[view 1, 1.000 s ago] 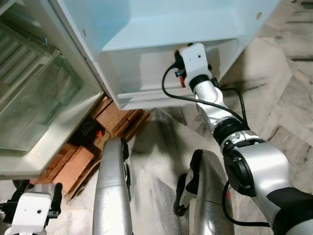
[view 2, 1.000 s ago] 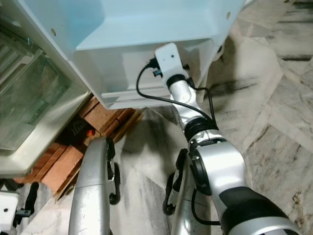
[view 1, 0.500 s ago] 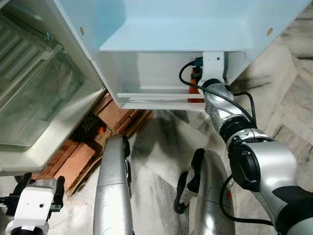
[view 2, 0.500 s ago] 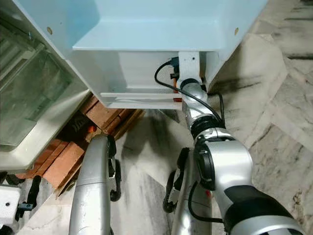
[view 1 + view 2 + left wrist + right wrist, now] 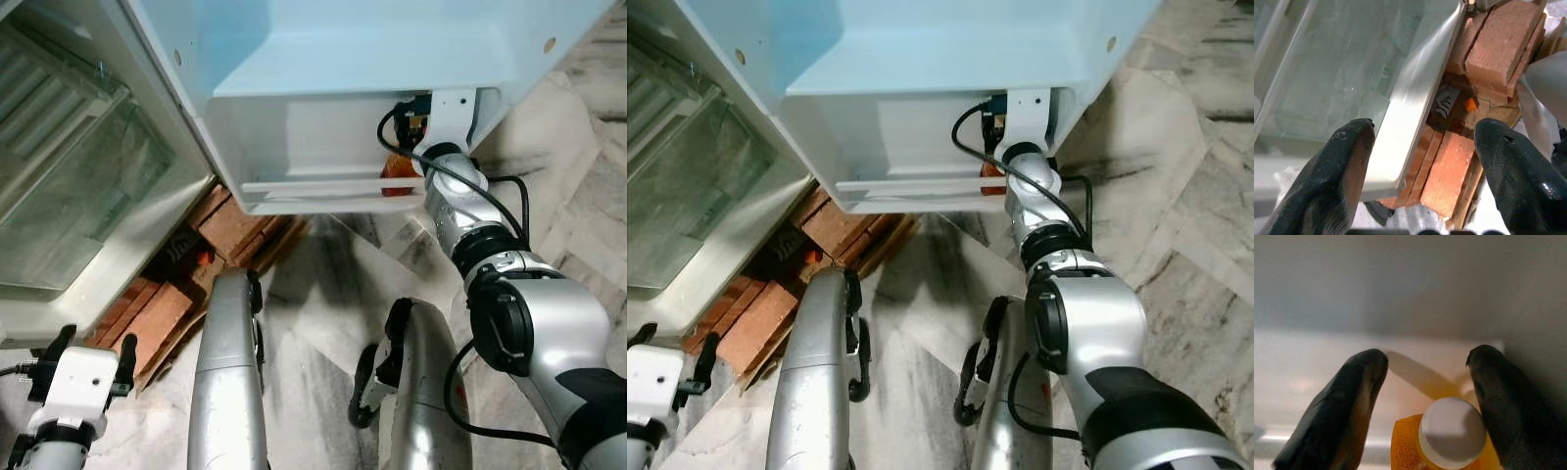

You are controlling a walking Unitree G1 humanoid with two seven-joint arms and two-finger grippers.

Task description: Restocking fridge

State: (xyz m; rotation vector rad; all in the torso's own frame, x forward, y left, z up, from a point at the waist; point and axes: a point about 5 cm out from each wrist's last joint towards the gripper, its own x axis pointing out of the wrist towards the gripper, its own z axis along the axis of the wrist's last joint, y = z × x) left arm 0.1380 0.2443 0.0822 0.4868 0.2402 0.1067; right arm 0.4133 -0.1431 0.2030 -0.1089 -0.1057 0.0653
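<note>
R tool (image 5: 1427,382) over white-capped orange bottle (image 5: 1440,440)

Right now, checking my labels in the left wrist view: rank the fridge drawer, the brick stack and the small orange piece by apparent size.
1. fridge drawer, nearest and cropped
2. brick stack
3. small orange piece

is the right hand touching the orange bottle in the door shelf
Apart. In the right wrist view the right hand is open, its fingers either side of the orange bottle and its white cap, with pale shelf showing between them.
</note>
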